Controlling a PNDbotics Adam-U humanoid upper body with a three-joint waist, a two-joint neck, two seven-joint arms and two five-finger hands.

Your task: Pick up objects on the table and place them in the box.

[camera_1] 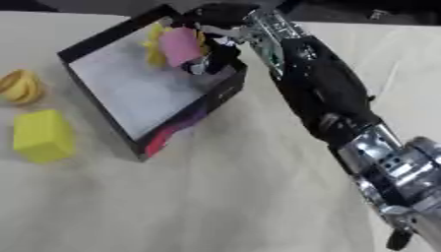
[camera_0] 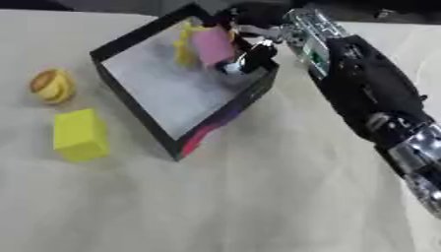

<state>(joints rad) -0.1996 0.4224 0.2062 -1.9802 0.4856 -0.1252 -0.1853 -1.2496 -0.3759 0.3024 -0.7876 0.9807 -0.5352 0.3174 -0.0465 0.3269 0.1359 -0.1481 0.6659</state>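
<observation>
A black box (camera_0: 138,106) with a grey floor stands askew at the upper middle of the table. My right hand (camera_0: 250,37) reaches over its far right corner, fingers open beside a pink block (camera_0: 212,47) in the box. A yellow object (camera_0: 183,44) stands inside the box just left of the pink block. On the table left of the box lie a yellow block (camera_0: 80,134) and a round yellow and orange object (camera_0: 50,85). My left hand shows in neither view.
My right arm (camera_0: 370,98) runs from the lower right up to the box, covering the table's right side. The beige tabletop (camera_0: 258,197) stretches in front of the box. Dark shapes lie beyond the far edge.
</observation>
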